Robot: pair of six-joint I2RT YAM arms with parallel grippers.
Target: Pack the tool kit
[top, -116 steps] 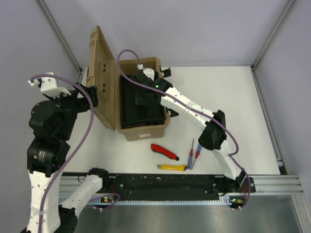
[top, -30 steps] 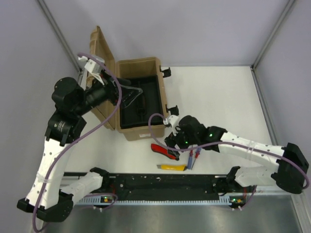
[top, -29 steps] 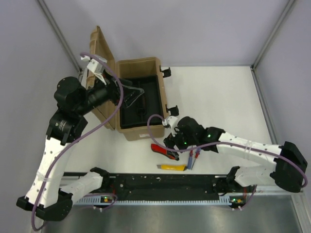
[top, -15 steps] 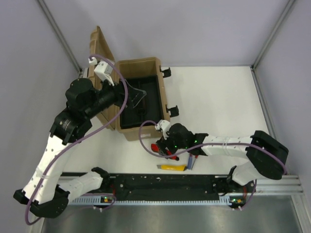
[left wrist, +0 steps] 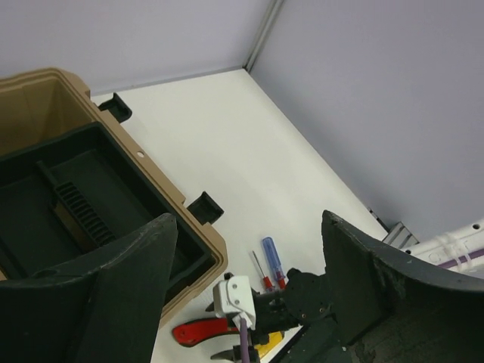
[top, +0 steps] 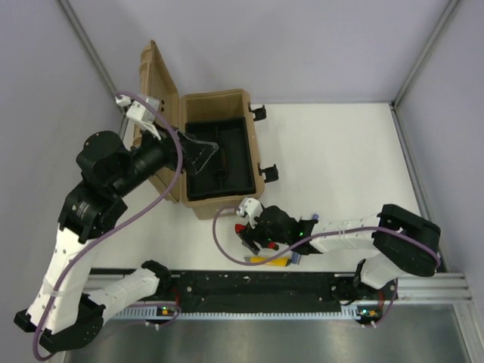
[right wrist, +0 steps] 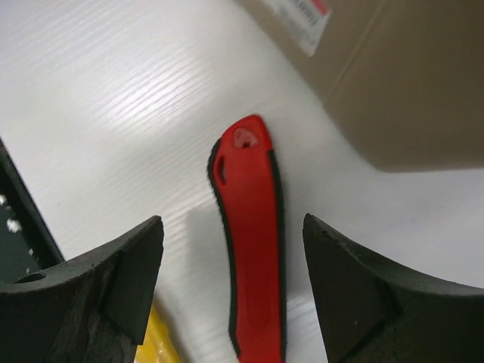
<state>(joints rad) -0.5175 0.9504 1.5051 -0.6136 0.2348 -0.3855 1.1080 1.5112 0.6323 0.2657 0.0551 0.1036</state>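
Note:
The tan toolbox (top: 227, 198) stands open with its lid (top: 157, 106) up at the left and a black tray (top: 227, 162) inside. My left gripper (top: 198, 153) is open and empty above the tray. My right gripper (top: 248, 236) is open low over the table, its jaws on either side of the red utility knife (right wrist: 253, 227), not closed on it. The yellow knife (top: 272, 261) lies just in front. The blue screwdriver (left wrist: 270, 253) and red screwdriver (left wrist: 262, 274) lie beside my right arm. The hammer does not show.
Black latches (top: 268, 172) stick out from the toolbox's right side. A black rail (top: 249, 283) runs along the table's near edge, close to the knives. Grey walls stand close on the left and at the back.
My right gripper has moved down to the red knife and now straddles its handle end. My left arm has moved to the right, its gripper now over the toolbox.

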